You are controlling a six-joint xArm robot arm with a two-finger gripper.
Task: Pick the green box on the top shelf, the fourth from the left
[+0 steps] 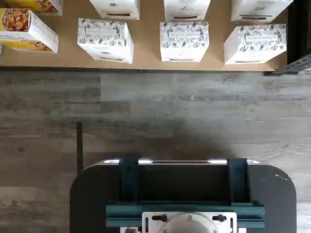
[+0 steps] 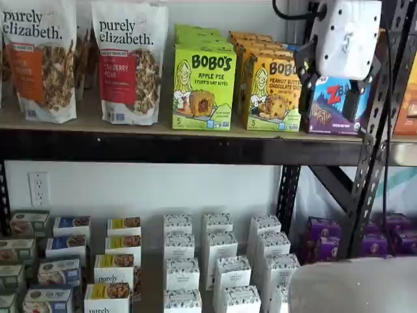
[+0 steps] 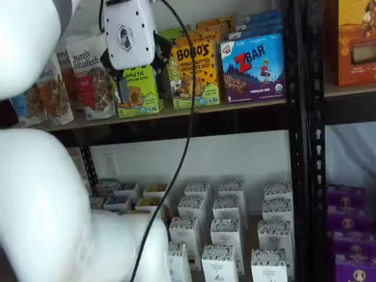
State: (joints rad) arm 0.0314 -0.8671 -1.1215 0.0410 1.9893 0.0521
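Approach stage: the gripper (image 2: 332,81), fingers spread wide and empty, is held at three o'clock of the green box (image 2: 203,87). Alignment leftward is called for.

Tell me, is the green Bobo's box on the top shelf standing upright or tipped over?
Upright: the green box stands on its base on the top shelf, lettering level.

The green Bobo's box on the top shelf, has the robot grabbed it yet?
No: in a shelf view the green box stands upright on the top shelf, with the gripper off to its side, touching nothing.
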